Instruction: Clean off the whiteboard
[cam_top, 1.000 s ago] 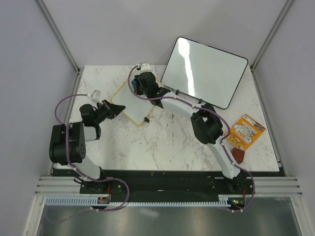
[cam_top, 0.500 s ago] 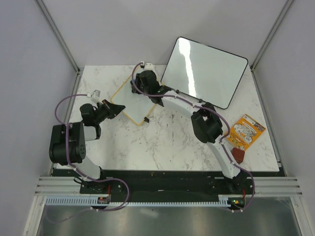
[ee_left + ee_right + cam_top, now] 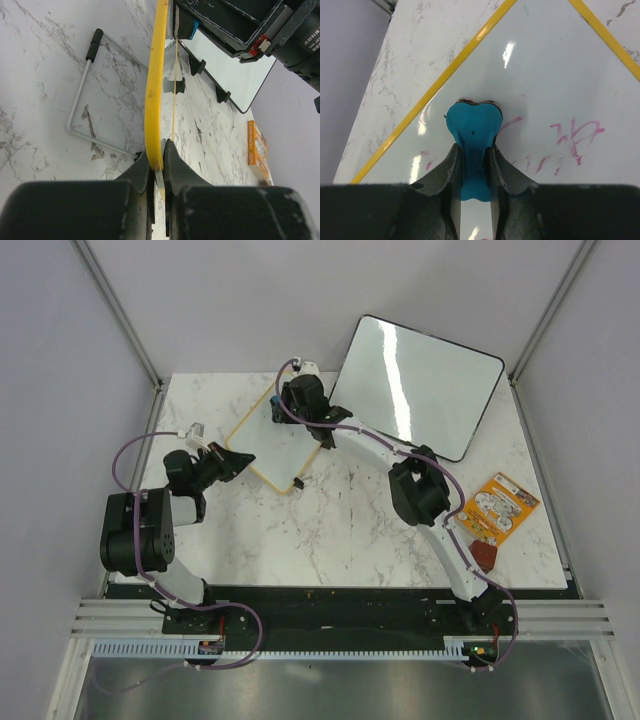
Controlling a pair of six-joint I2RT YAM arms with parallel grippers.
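The whiteboard (image 3: 268, 448) is a small white square with a yellow frame, lying tilted at the back left of the marble table. My left gripper (image 3: 243, 458) is shut on its near-left edge; in the left wrist view the jaws (image 3: 161, 150) pinch the yellow frame (image 3: 154, 90). My right gripper (image 3: 286, 406) is over the board's far corner, shut on a blue eraser (image 3: 472, 125) that presses on the white surface (image 3: 545, 65). Pink-red writing (image 3: 577, 132) shows to the right of the eraser, with faint pink smears around it. A black clip (image 3: 298, 482) sits on the near edge.
A larger black-framed glossy board (image 3: 415, 385) leans at the back right, close to the right arm. An orange packet (image 3: 497, 505) and a brown-red object (image 3: 485, 555) lie at the right edge. A wire stand (image 3: 82, 100) lies on the table underneath the whiteboard.
My right gripper has slid with the eraser across the whiteboard toward its far corner. The left gripper has kept its hold and not moved.
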